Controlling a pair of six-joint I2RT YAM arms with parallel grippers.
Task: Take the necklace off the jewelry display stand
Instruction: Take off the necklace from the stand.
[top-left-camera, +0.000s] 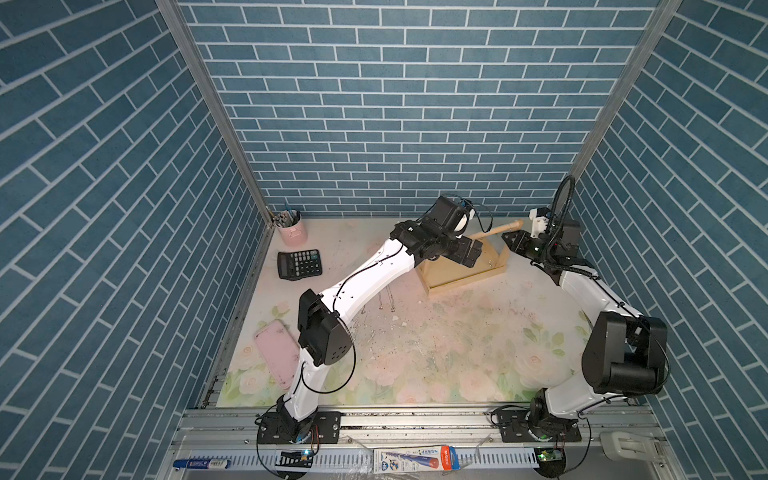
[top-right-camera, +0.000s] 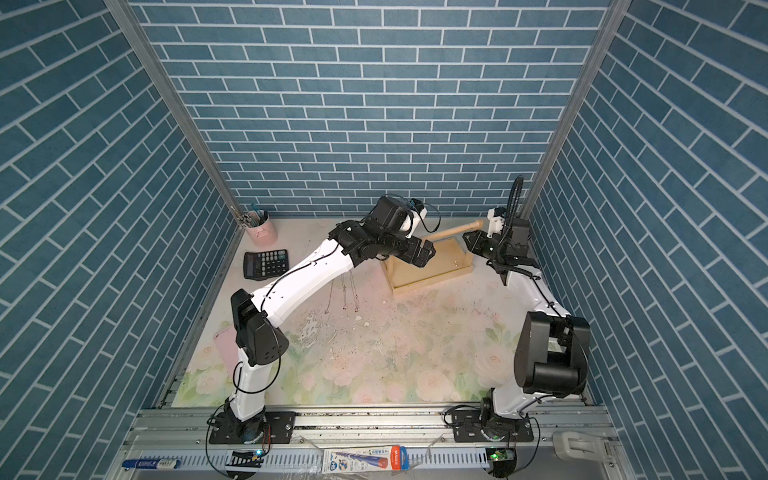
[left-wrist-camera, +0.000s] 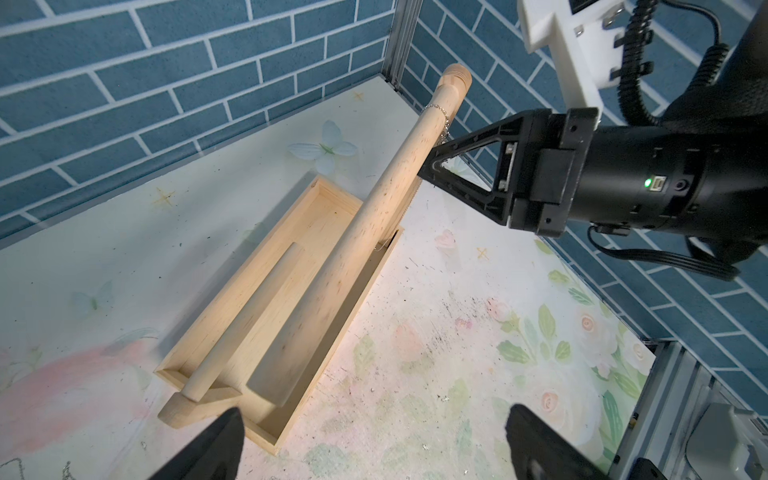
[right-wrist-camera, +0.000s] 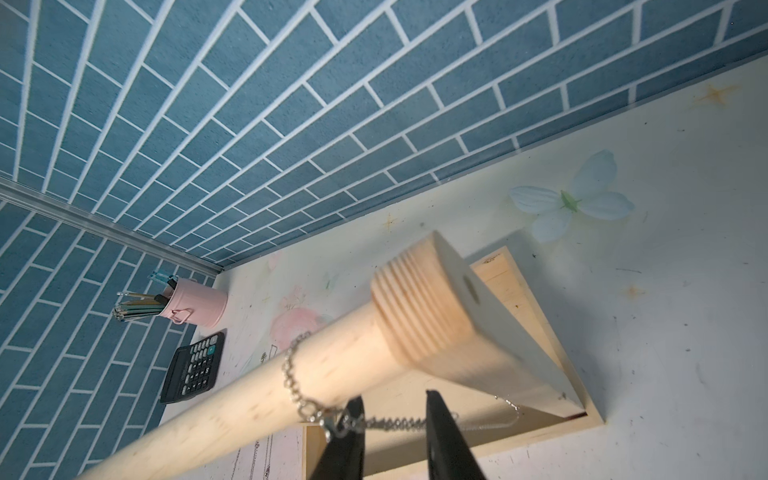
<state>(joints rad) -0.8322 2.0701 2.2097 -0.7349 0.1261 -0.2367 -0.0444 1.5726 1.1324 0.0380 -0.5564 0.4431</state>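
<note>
Right wrist view: necklace (right-wrist-camera: 286, 370) hangs on the jewelry display stand (right-wrist-camera: 232, 399) near its capped end, chain crossing the right pincer (right-wrist-camera: 392, 397) and its narrow gap; left pincer (left-wrist-camera: 374, 411) wide, farther off.

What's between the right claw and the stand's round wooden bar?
A thin silver chain, looped over the pale wooden bar, reaches the right claw, in the right wrist view.

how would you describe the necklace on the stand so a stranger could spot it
Find the pale wooden jewelry display stand by the back wall. Follow its round top bar to the ridged end. The necklace is the thin silver chain looped over the bar just short of that end, unlike the chains lying flat on the floral table.
</note>
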